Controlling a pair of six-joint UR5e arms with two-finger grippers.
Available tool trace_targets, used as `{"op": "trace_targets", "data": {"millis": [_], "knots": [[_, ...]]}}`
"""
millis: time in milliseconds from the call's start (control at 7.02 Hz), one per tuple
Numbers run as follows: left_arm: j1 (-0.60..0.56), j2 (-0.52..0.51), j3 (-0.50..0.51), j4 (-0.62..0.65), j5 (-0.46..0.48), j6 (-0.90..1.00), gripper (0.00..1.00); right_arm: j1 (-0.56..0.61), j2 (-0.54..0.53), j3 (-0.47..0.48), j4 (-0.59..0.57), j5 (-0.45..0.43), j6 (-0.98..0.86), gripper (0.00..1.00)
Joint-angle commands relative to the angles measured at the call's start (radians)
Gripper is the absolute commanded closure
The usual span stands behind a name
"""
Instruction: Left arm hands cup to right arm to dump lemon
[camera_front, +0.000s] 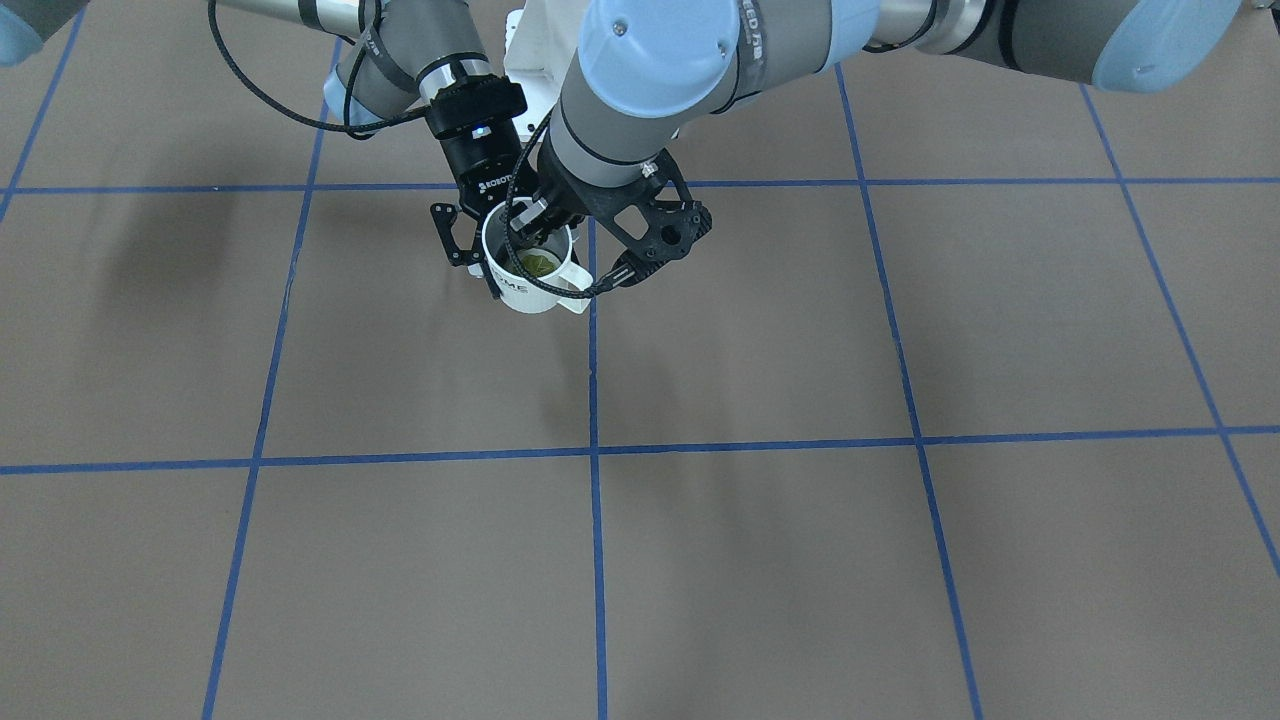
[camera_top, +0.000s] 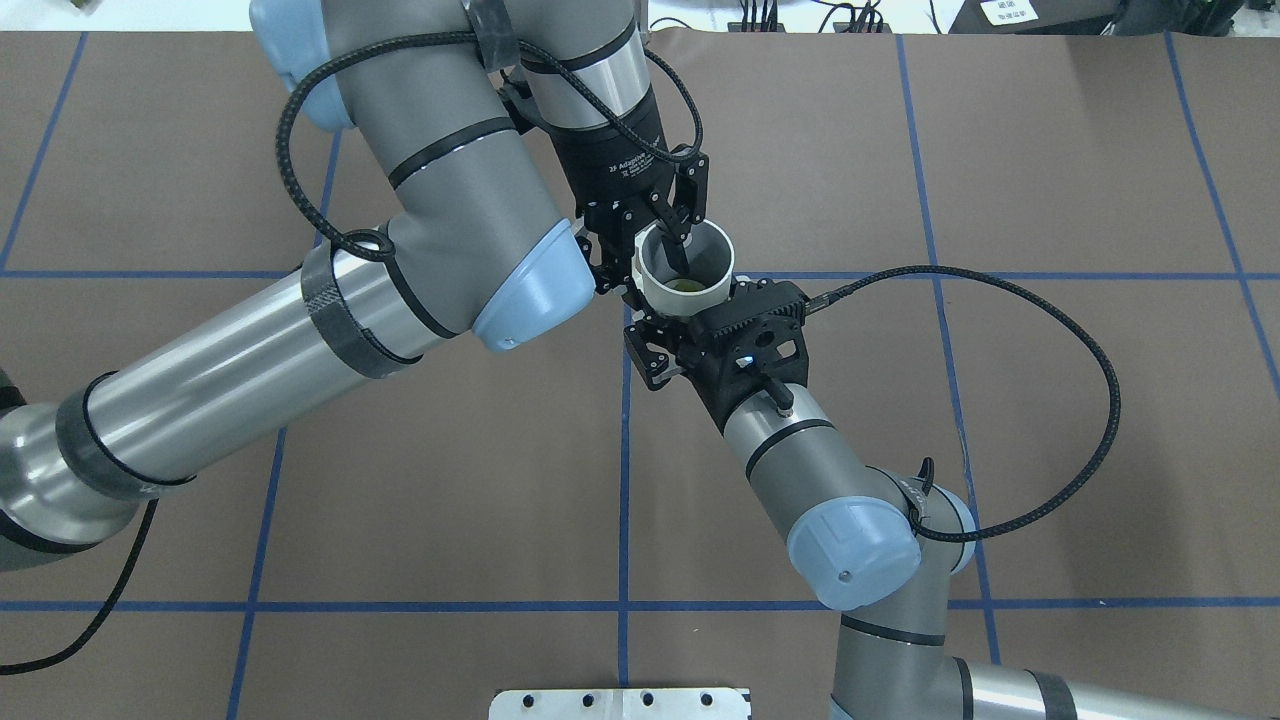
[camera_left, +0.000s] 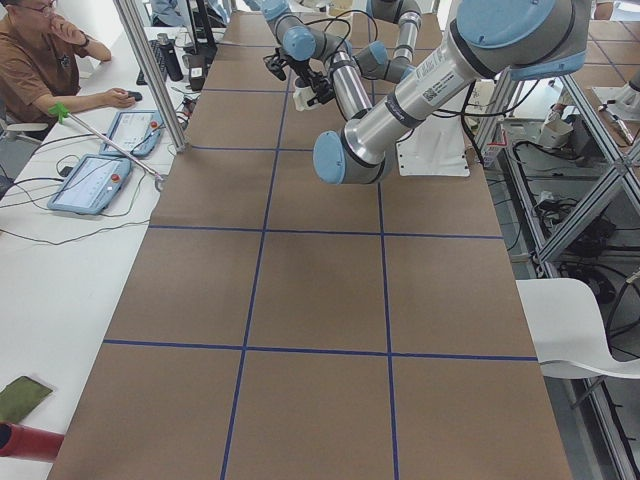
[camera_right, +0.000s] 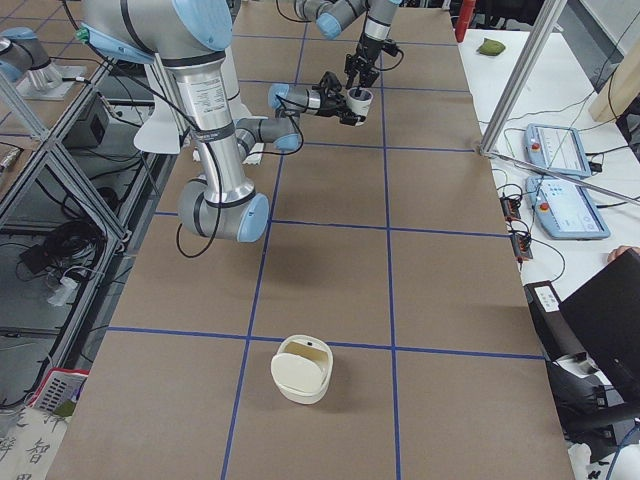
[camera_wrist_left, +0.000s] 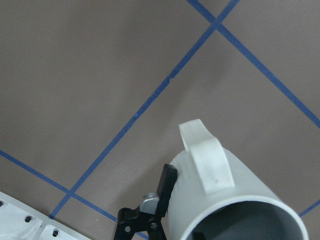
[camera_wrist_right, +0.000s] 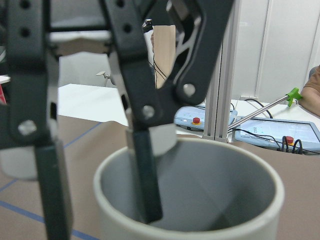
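Cream-white "HOME" mug (camera_top: 688, 268) with yellowish-green lemon (camera_front: 538, 264) inside is being let go at its rim by left gripper (camera_top: 668, 235); right gripper (camera_top: 672, 335) holds it around its body.

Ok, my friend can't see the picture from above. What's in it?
Two robot arms meet at a white cup held above a brown table. The left gripper is letting go of its rim, one finger inside; the right gripper holds it around its body. A lemon sits inside.

The desk (camera_right: 420, 290) is brown with blue lines that make big squares. A white side table (camera_left: 60, 250) by one long edge holds two tablets (camera_left: 88, 183). A person (camera_left: 35, 60) sits there.
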Motion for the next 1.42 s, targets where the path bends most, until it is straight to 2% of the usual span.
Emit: {"op": "trace_targets", "data": {"millis": [0, 142, 285, 569, 712, 854, 997, 1139, 1281], "knots": [[-0.032, 0.004, -0.068, 0.006, 0.001, 0.002, 0.0, 0.001, -0.003, 0.002, 0.0, 0.0, -0.001, 0.68], [-0.05, 0.004, -0.075, 0.006, 0.003, 0.002, 0.0, 0.004, -0.007, 0.014, 0.005, 0.002, 0.0, 0.77], [-0.066, 0.004, -0.084, 0.006, 0.003, 0.002, 0.0, 0.012, -0.03, 0.032, 0.005, 0.002, 0.0, 0.79], [-0.07, 0.009, -0.087, 0.006, 0.004, 0.002, 0.0, 0.044, -0.143, 0.081, 0.031, -0.001, 0.01, 0.79], [-0.07, 0.017, -0.087, 0.006, 0.015, 0.003, 0.0, 0.066, -0.246, 0.1, 0.137, 0.005, 0.01, 0.79], [-0.067, 0.027, -0.089, 0.006, 0.021, 0.005, 0.0, 0.087, -0.35, 0.111, 0.225, 0.059, 0.008, 0.77], [-0.066, 0.033, -0.089, 0.006, 0.021, 0.003, 0.0, 0.119, -0.413, 0.112, 0.236, 0.084, 0.013, 0.76], [-0.063, 0.033, -0.089, 0.006, 0.03, 0.003, 0.0, 0.133, -0.473, 0.111, 0.315, 0.078, 0.028, 1.0], [-0.061, 0.033, -0.089, 0.006, 0.041, 0.002, 0.0, 0.149, -0.548, 0.102, 0.388, 0.068, 0.115, 1.0]]}}
